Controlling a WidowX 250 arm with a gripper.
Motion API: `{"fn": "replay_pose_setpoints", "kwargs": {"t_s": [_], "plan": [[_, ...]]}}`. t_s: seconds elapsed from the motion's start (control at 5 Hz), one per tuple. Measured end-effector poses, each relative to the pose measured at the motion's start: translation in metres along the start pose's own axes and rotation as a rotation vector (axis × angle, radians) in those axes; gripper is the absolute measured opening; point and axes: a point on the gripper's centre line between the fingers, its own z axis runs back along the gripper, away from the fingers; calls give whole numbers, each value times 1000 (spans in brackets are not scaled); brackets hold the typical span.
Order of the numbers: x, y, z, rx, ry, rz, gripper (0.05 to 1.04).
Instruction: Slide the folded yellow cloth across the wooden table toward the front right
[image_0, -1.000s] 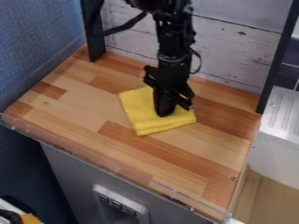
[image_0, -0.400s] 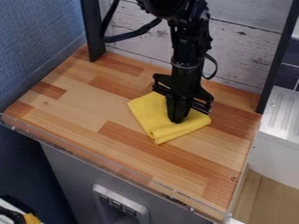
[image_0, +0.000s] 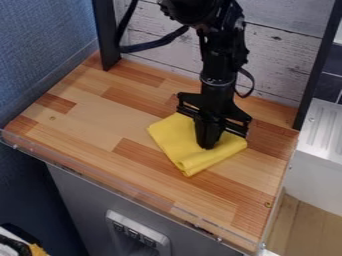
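Cloth: yellow folded fabric square (image_0: 175, 136), right of centre on wood-strip tabletop (image_0: 87, 117).
Black two-finger gripper (image_0: 209, 147): pointing down, tips on cloth.
Fingers: narrow, together; pinch on fabric unclear.
Change: gripper and cloth shifted right and nearer the front edge; cloth turned slightly.

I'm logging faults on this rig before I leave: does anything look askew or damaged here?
Nothing looks damaged or spilled. The yellow cloth lies at a slant to the edges of the wooden worktop, with the gripper down on it; that seems ordinary for a cloth being handled.
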Motion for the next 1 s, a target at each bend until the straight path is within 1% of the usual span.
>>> {"fn": "replay_pose_setpoints", "kwargs": {"t_s": [0.2,0.4,0.6,0.8,1.0], "plan": [[-4,-7,0,1,6,26,87],[-5,-8,7,1,25,49,236],[-7,-8,26,-2,25,43,512],[-10,-3,43,-4,13,42,798],[-13,2,57,-5,4,46,994]]}}
